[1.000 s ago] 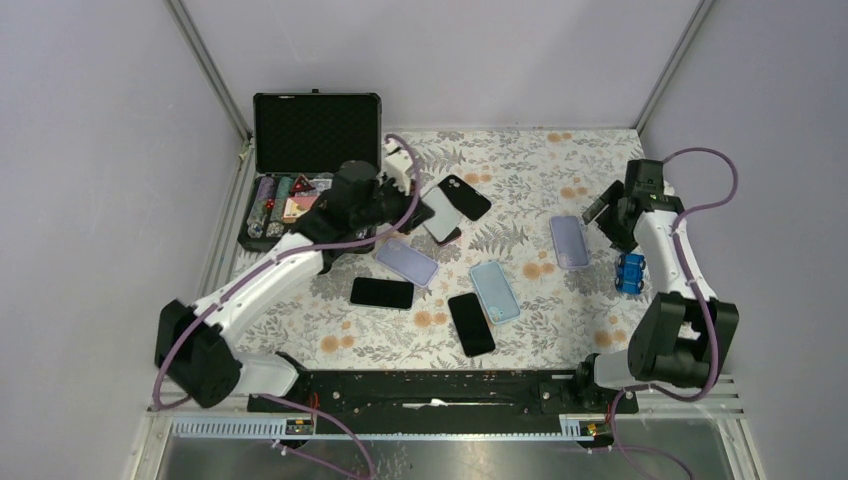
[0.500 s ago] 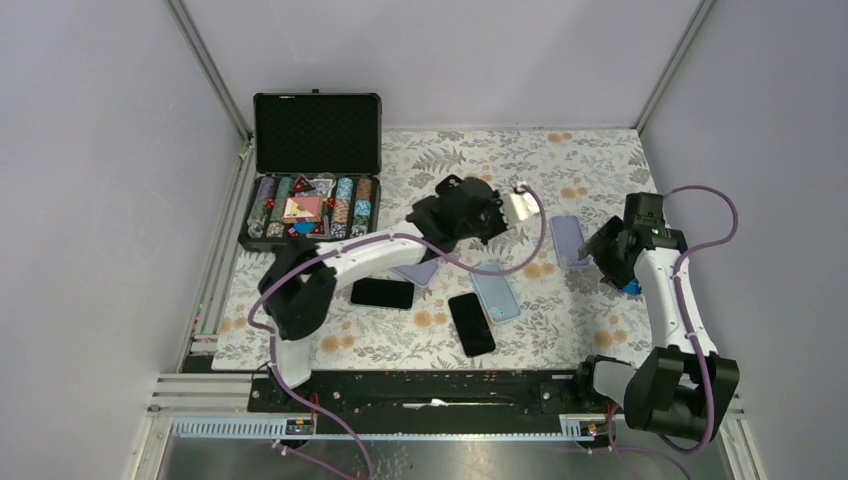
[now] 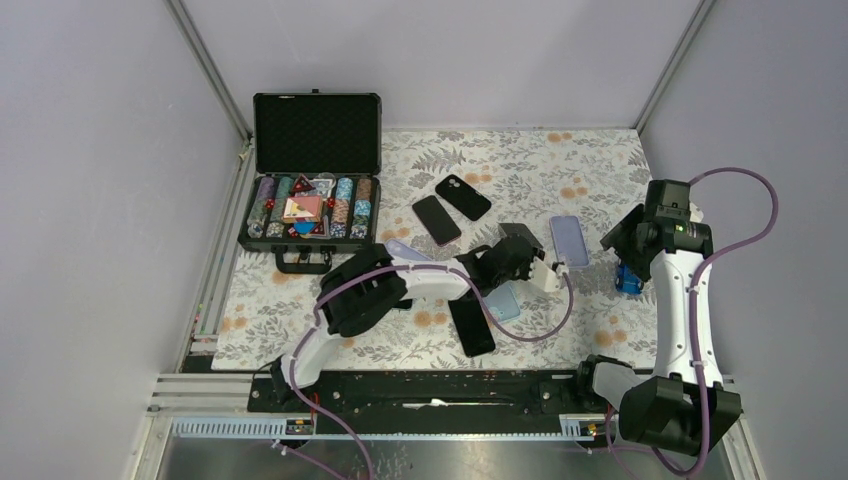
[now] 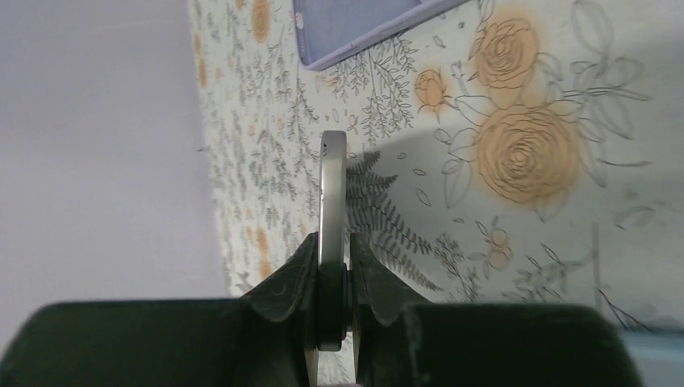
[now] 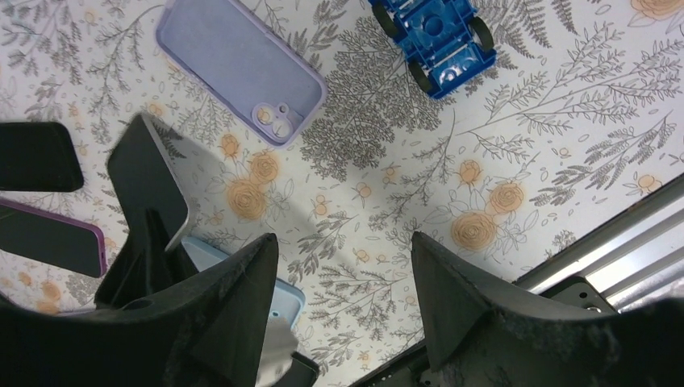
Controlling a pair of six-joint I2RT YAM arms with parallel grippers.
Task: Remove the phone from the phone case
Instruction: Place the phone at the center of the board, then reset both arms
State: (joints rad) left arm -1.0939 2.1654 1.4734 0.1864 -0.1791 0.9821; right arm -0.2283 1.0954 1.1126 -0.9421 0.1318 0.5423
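My left gripper is shut on the phone, a thin silver slab seen edge-on above the floral cloth. From above, the phone hangs right of centre in my left gripper. The right wrist view shows its dark face standing upright. A black phone case lies flat at the back centre, apart from both grippers. My right gripper is open and holds nothing; it hovers near the right edge.
A lavender case lies between the two grippers, with a blue toy car to its right. A light blue case and a black phone lie under my left arm. An open chip case stands at the back left.
My left arm swung from the back centre to right of centre, carrying the phone off the black case. The right gripper narrowed a little and drew toward the right edge.
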